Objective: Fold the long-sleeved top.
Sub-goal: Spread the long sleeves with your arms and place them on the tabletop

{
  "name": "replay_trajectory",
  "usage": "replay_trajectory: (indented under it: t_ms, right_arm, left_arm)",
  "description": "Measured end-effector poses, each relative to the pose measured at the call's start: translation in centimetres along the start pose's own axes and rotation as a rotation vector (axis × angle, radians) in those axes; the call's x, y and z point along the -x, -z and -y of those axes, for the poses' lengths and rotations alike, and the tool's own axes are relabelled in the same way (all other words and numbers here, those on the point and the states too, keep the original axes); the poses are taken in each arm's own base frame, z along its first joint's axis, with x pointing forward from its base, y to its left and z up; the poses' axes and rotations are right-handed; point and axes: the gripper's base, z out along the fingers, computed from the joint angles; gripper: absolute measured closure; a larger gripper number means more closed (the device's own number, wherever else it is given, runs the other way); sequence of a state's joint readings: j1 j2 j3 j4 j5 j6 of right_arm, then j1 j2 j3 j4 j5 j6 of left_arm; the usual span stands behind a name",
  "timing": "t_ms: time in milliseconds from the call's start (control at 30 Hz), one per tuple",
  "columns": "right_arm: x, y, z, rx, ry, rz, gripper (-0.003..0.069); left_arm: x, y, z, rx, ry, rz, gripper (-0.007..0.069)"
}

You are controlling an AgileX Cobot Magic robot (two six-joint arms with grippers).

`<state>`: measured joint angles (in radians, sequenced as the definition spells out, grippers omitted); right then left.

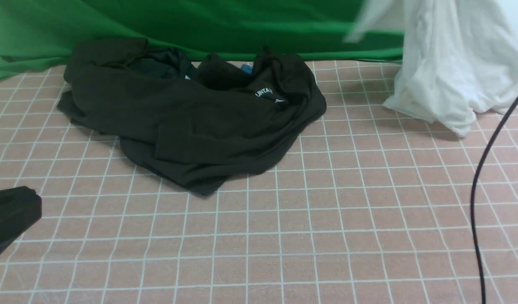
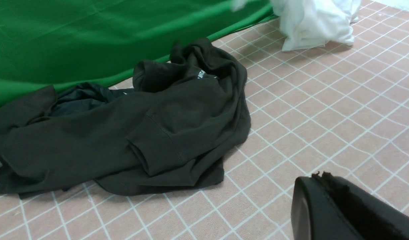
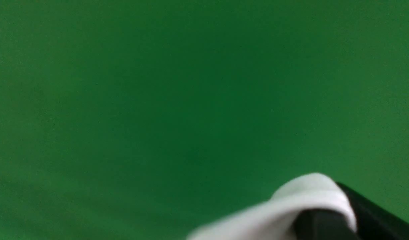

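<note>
My right claw (image 3: pixel 324 221) is clamped on a fold of the white tee (image 1: pixel 449 63), which hangs lifted at the far right, its lower edge touching the gridded table (image 1: pixel 326 232). My left claw (image 2: pixel 319 186) is raised at the near left, jaws pressed together on nothing. The long-sleeved top (image 1: pixel 191 126) lies crumpled at the far left-centre against the green backdrop (image 1: pixel 200 25), draped over 1 darker shirt (image 1: pixel 157 63).

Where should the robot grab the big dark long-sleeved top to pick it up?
Probably the stitched cuff, on the near side of the long-sleeved top. That sleeve lies uppermost with its end free, so come down from above, from the robot's side, and pinch the cuff's edge.
</note>
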<state>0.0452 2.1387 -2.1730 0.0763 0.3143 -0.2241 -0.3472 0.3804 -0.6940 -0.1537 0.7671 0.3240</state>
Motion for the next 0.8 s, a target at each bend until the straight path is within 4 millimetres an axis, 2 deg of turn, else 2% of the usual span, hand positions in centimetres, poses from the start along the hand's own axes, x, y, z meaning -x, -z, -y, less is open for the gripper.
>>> replay_trajectory:
  t_ms: [67, 200, 267, 300, 333, 367, 433, 500, 533, 600, 633, 667, 700, 733, 800]
  right_arm:
    - [0.0, 0.0, 0.7, -0.013, -0.021, 0.0, 0.0617]
    - [-1.7, -0.7, 1.3, -0.014, -0.031, -0.077, 0.061]
    - [-2.9, -1.1, 1.3, -0.006, -0.03, -0.148, 0.0579]
    - [-4.5, -1.5, 1.4, 0.003, -0.02, -0.246, 0.0485]
    - [-4.6, -1.5, 1.4, 0.004, -0.017, -0.256, 0.0485]
    - [-5.8, -1.6, 1.4, 0.01, -0.004, -0.338, 0.0345]
    - [-6.8, -1.5, 1.4, 0.009, 0.003, -0.433, 0.0158]
    - [-7.4, -1.1, 1.5, 0.006, 0.013, -0.515, 0.0037]
    - [-7.4, -0.6, 1.4, 0.011, 0.022, -0.557, 0.0006]
    - [-6.9, 0.3, 0.9, 0.033, 0.053, -0.609, 0.0009]
    - [-6.2, 1.2, 0.1, 0.068, 0.086, -0.649, 0.0043]
    - [-6.3, 1.3, -0.1, 0.075, 0.094, -0.658, 0.0043]
    - [-5.1, 2.5, -1.9, 0.147, 0.138, -0.678, 0.0091]
    - [-4.6, 3.1, -3.1, 0.2, 0.151, -0.694, 0.0109]
    - [-3.4, 4.7, -6.9, 0.332, 0.191, -0.709, 0.0129]
  left_arm:
    - [0.0, 0.0, 0.0, 0.001, 0.0, 0.002, 0.0603]
    - [0.1, 0.0, 0.0, 0.003, 0.0, 0.01, 0.0603]
    - [0.1, 0.0, 0.0, 0.004, 0.0, 0.013, 0.0603]
    - [0.1, 0.0, 0.0, 0.005, 0.0, 0.014, 0.0603]
    - [0.1, 0.0, 0.0, 0.005, 0.0, 0.013, 0.0603]
    - [0.1, 0.0, 0.0, 0.004, 0.0, 0.012, 0.0603]
    - [0.1, -0.2, -0.1, 0.001, 0.001, 0.0, 0.0603]
    - [0.0, -0.6, -0.1, -0.005, 0.003, -0.025, 0.0603]
    - [0.0, -0.9, -0.1, -0.011, 0.004, -0.047, 0.0603]
    - [-0.2, -1.3, -0.1, -0.018, 0.004, -0.081, 0.0603]
    - [-0.3, -1.6, -0.2, -0.02, -0.001, -0.109, 0.0603]
    - [-0.3, -1.7, -0.2, -0.022, 0.0, -0.117, 0.0603]
    - [-0.4, -2.0, -0.2, -0.022, -0.005, -0.141, 0.0603]
    - [-0.4, -2.2, -0.2, -0.024, -0.006, -0.153, 0.0603]
    - [-0.5, -2.5, -0.3, -0.025, -0.007, -0.165, 0.0603]
